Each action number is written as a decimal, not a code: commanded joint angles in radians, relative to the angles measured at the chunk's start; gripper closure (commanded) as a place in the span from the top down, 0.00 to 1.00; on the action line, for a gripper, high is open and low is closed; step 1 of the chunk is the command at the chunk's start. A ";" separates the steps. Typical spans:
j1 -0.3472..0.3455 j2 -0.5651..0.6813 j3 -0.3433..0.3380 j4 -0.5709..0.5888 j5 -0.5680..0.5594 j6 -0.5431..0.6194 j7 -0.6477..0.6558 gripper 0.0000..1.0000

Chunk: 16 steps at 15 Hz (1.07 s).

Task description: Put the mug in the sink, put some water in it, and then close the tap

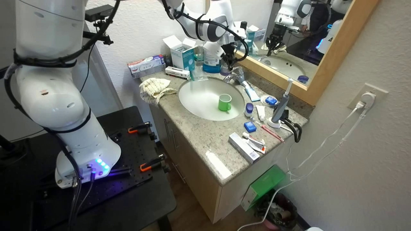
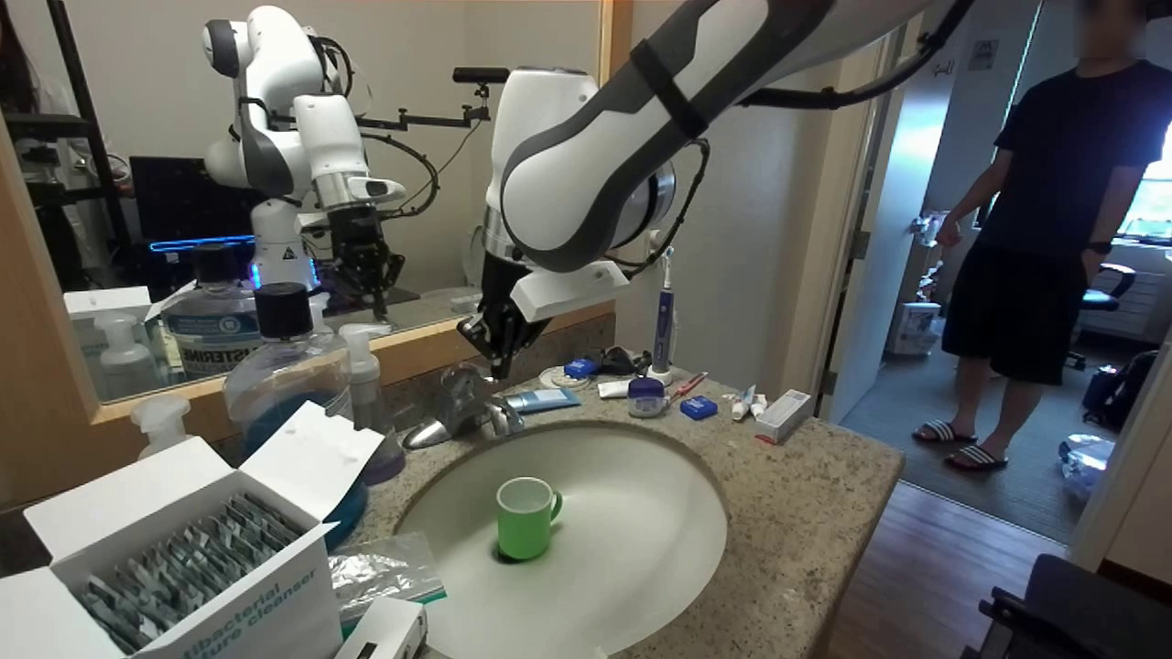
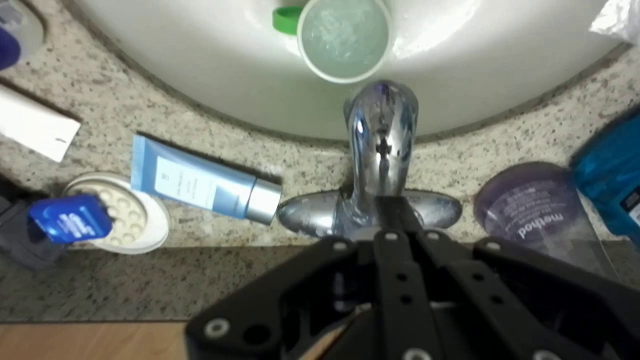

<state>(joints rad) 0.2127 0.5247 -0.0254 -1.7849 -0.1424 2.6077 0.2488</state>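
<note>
The green mug (image 1: 223,103) stands upright in the white oval sink (image 1: 196,102); both also show in an exterior view, mug (image 2: 524,531) and sink (image 2: 632,558). In the wrist view the mug holds cloudy, rippled liquid (image 3: 345,40) below the spout's end. The chrome tap (image 3: 382,140) stands at the sink's back edge. No clear stream shows. My gripper (image 3: 397,210) has its fingers together with nothing visible between them. It points down over the back of the tap, hiding part of it; I cannot tell whether it touches. It also shows in both exterior views (image 1: 230,65) (image 2: 499,366).
A blue tube (image 3: 200,180) and soap dish (image 3: 117,215) lie beside the tap. A purple soap bottle (image 3: 530,210) and mouthwash bottle (image 1: 211,64) stand on its other side. The mirror (image 2: 439,55) rises close behind the gripper. An open box (image 2: 201,549) stands on the counter.
</note>
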 commanded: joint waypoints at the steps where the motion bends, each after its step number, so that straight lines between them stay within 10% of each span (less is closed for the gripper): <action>1: -0.027 0.104 0.027 0.099 0.032 -0.060 -0.048 0.00; 10: -0.025 0.012 0.018 0.005 0.016 -0.035 -0.015 0.00; 15: 0.004 -0.139 -0.032 -0.254 -0.024 0.225 0.042 0.00; 16: 0.021 -0.165 -0.059 -0.307 -0.040 0.293 0.069 0.17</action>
<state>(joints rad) 0.1999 0.4776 -0.0299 -1.8966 -0.1422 2.7522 0.2544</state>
